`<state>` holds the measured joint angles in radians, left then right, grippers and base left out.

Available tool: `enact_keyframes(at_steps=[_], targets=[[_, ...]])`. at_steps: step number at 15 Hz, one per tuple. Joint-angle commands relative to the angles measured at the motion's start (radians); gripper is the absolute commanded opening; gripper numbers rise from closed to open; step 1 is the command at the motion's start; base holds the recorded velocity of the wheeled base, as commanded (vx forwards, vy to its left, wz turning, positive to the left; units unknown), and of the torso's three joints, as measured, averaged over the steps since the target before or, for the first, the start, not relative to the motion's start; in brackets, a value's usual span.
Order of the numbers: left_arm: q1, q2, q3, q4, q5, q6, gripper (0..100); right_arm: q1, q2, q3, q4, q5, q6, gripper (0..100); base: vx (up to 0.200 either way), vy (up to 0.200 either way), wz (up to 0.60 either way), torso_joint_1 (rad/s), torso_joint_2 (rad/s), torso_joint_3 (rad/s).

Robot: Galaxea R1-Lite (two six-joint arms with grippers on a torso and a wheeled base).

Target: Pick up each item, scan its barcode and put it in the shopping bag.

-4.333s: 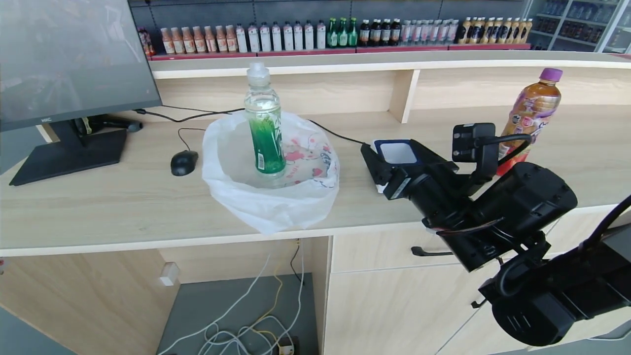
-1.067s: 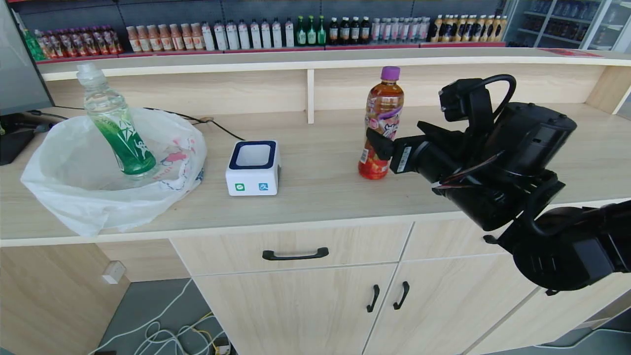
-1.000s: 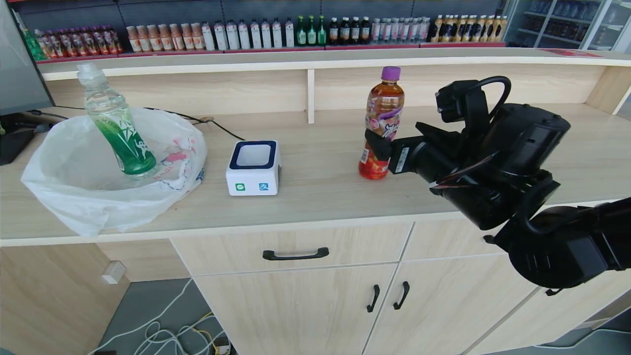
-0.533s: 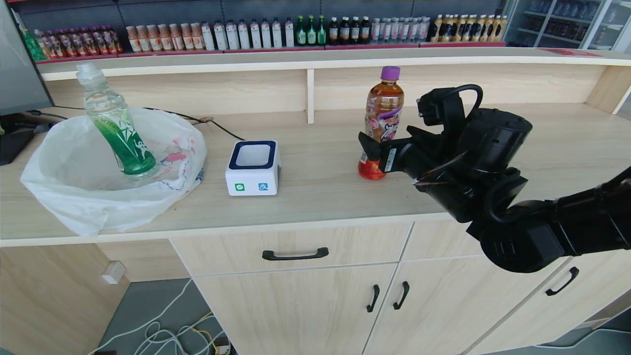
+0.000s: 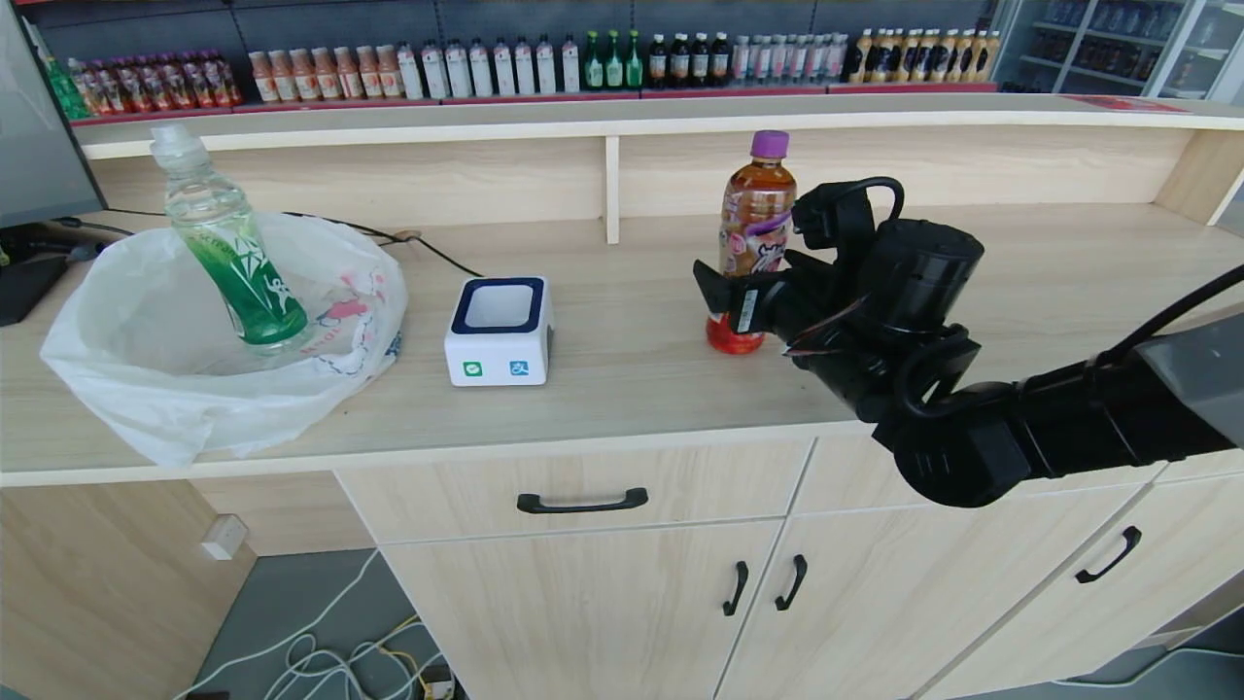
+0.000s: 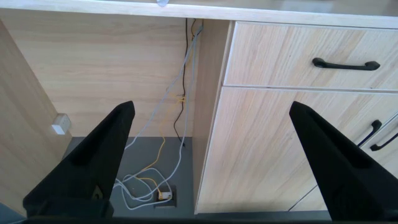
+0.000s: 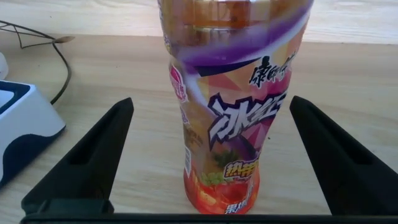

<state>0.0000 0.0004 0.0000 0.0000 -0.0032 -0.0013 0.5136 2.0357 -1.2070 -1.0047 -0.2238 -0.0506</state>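
We have the green bottle (image 5: 238, 272) in the bag (image 5: 146, 418), far left of our right gripper (image 7: 208, 102), which is wide open with the tea bottle (image 7: 239, 124) just ahead: ungrabbed, unscanned.

Swung the head camera to the right after the earliest picture, sliding the shopping bag (image 5: 146, 389) and the barcode scanner (image 5: 499, 335) toward the left of that view. Brought the right gripper (image 5: 727, 287) away from in front of the scanner and over to just right of the iced tea bottle (image 5: 756, 209). Over the last second pushed it further in and to the left, with the arm stretched out longer from the right edge. Now set with fingers (image 7: 93, 162) spread on either side of the bottle's lower half, with a gap on each side.
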Motion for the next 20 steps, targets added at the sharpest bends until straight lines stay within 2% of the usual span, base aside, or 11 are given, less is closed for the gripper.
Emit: enact_keyframes(at_steps=[1, 10, 20], targets=[[0.0, 0.0, 0.0, 0.0, 0.0, 0.0, 100, -0.003, 0.027, -0.032, 0.0, 0.0, 0.0, 100, 0.0, 0.0, 0.0, 0.0, 0.0, 0.0], [0.0, 0.0, 0.0, 0.0, 0.0, 0.0, 100, -0.02, 0.054, -0.066, 0.009, 0.003, 0.005, 100, 0.0, 0.0, 0.0, 0.0, 0.0, 0.0], [0.0, 0.0, 0.0, 0.0, 0.0, 0.0, 100, -0.018, 0.106, -0.23, 0.112, 0.001, 0.009, 100, 0.0, 0.0, 0.0, 0.0, 0.0, 0.0]])
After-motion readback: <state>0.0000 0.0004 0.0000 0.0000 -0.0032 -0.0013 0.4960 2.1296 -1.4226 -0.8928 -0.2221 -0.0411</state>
